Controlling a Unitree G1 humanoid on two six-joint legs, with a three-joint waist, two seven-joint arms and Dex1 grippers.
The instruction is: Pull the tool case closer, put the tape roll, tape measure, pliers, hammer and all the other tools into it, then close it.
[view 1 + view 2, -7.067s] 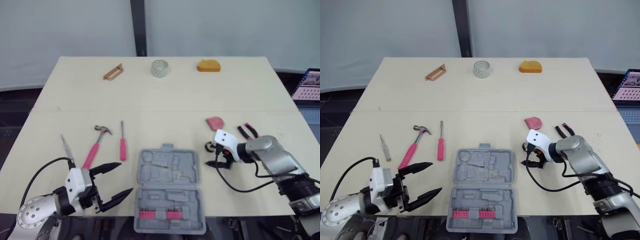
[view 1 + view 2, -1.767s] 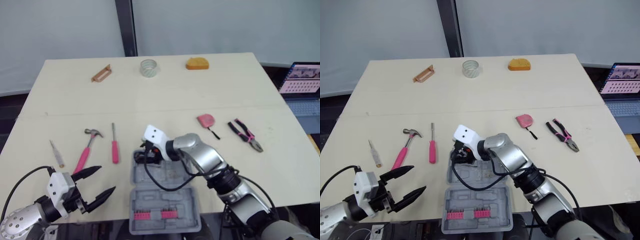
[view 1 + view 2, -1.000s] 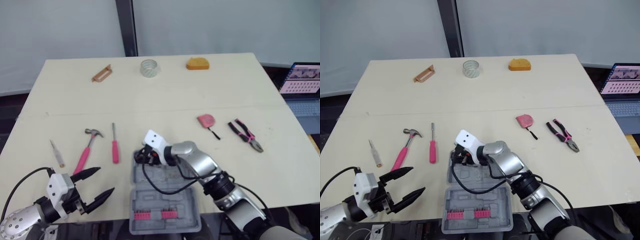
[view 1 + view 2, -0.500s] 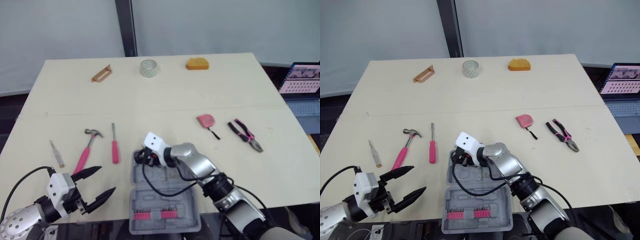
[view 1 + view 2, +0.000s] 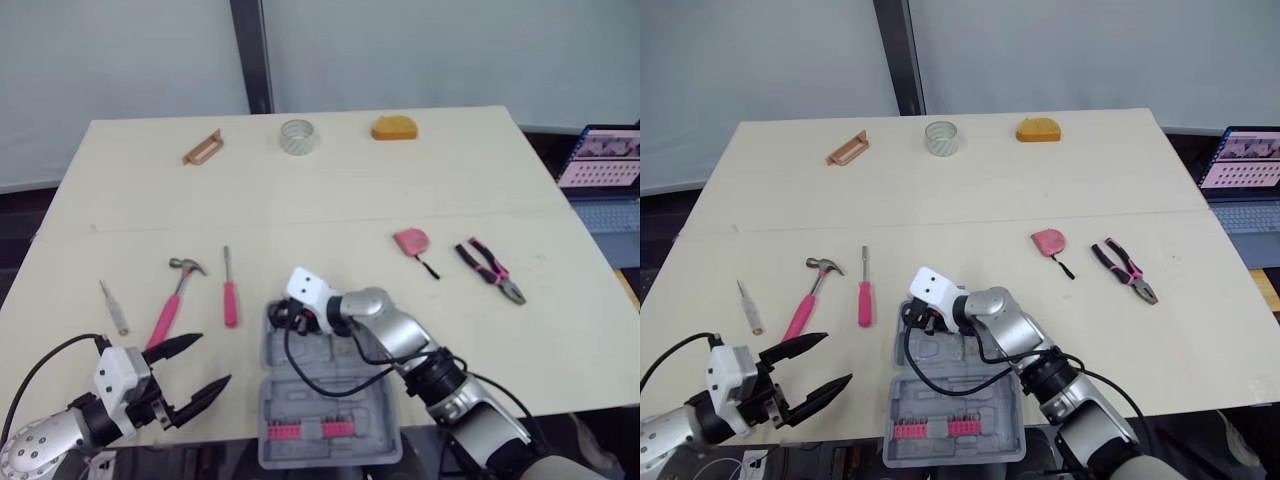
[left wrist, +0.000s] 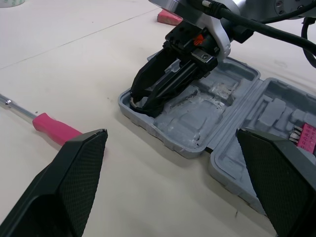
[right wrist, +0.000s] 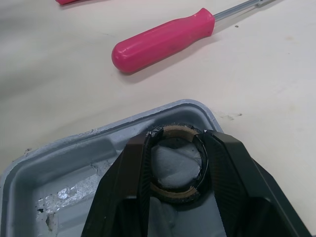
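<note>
As the tool case (image 5: 300, 415) lies open, grey panels (image 5: 120, 60) back the table (image 5: 400, 170).

right hand (image 7: 177, 136) | clasping black tape roll (image 7: 174, 191) (tan core) | in case (image 7: 64, 163) corner | pink screwdriver (image 7: 163, 38) beside

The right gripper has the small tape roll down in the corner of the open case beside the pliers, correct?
Not quite. The right gripper holds the small tape roll in the corner of the open case beside the pink screwdriver, not the pliers, which lie far off to the right. The right wrist view shows it.
</note>
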